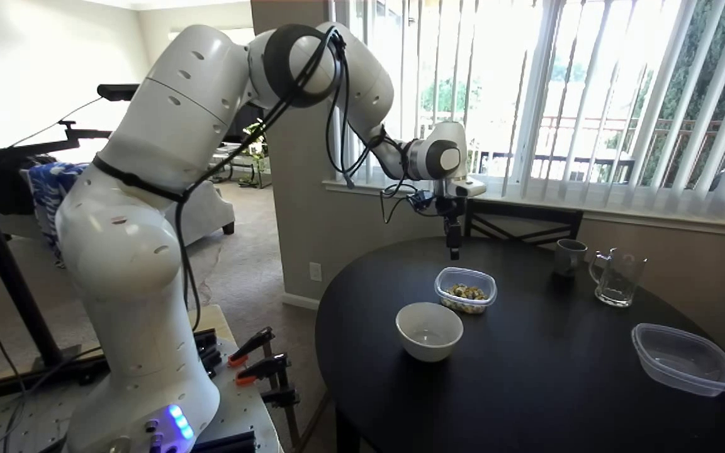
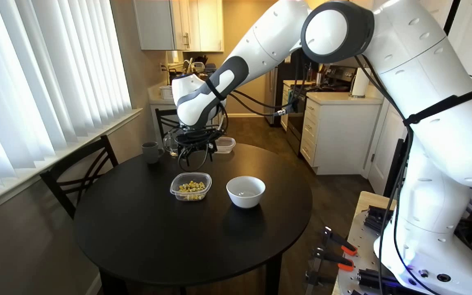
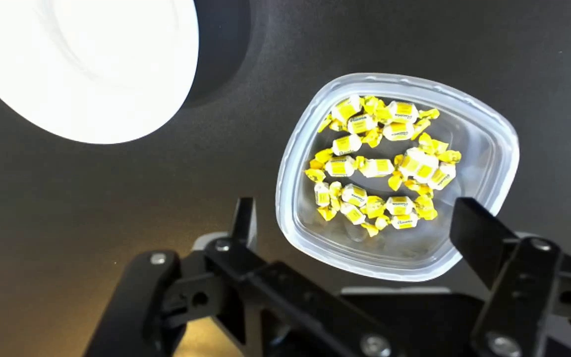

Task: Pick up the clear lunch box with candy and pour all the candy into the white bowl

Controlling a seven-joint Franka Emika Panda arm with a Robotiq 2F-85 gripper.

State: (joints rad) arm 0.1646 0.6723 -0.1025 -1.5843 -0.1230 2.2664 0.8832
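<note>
wrist view: gripper (image 3: 355, 208) found with jaws spread apart, holding nothing. clear lunch box (image 3: 285, 188) lies apart below it, candy (image 3: 377, 167) inside, long axis unclear. the jaw farther from the white bowl (image 3: 117, 114) overlaps the box's rim here; the bowl stands beyond the opposite jaw. judged: descent likely needs a slight shift away from the bowl.

We record an exterior view facing across the table (image 1: 539, 384) toward the window (image 1: 542, 100), and an exterior view facing over it toward the kitchen cabinets (image 2: 209, 24). Both stand back, angled downward, and share the arm (image 2: 328, 32), the white bowl (image 2: 246, 201) and the clear lunch box (image 3: 288, 198). The wrist view looks closely down on the clear lunch box, cropping the white bowl.
</note>
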